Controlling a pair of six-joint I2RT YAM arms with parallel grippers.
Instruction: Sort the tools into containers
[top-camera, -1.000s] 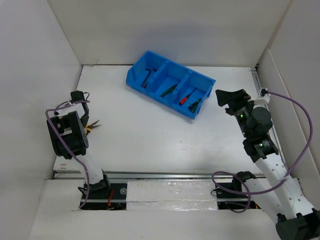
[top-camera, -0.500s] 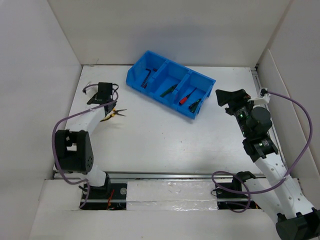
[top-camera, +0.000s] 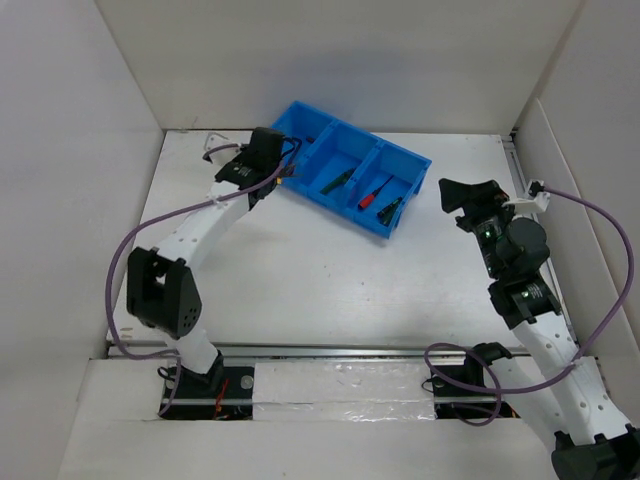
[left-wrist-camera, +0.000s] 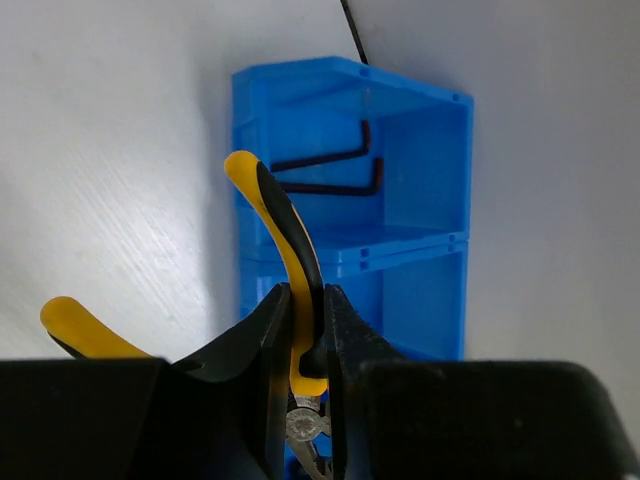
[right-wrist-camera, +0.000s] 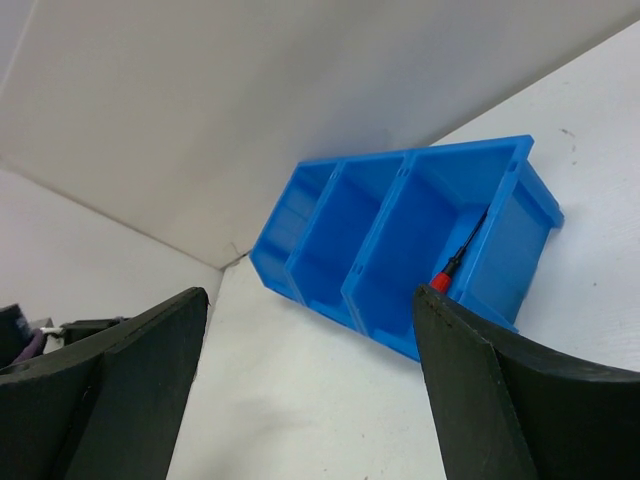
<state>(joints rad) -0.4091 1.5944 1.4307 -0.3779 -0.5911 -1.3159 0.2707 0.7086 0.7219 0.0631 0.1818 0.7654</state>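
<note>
My left gripper (top-camera: 278, 168) is at the left end of the blue three-compartment bin (top-camera: 333, 200), shut on the yellow-handled pliers. In the left wrist view the jaws (left-wrist-camera: 307, 292) pinch one yellow handle (left-wrist-camera: 285, 235) just over the bin (left-wrist-camera: 420, 150). Two dark hex keys (left-wrist-camera: 330, 170) lie in the end compartment beyond. A green-handled tool (top-camera: 338, 181) lies in the middle compartment. A red screwdriver (top-camera: 372, 195) and a green-handled tool (top-camera: 392, 208) lie in the right one. My right gripper (top-camera: 470, 195) is open and empty, right of the bin (right-wrist-camera: 510, 250).
White walls close in the table at the back, left and right. The bin stands slanted at the back middle. A metal rail runs along the table's near edge by the arm bases (top-camera: 330, 350).
My left arm has swung from the table's left side up and to the right, carrying the pliers to the bin's left end. The right arm has barely moved.
</note>
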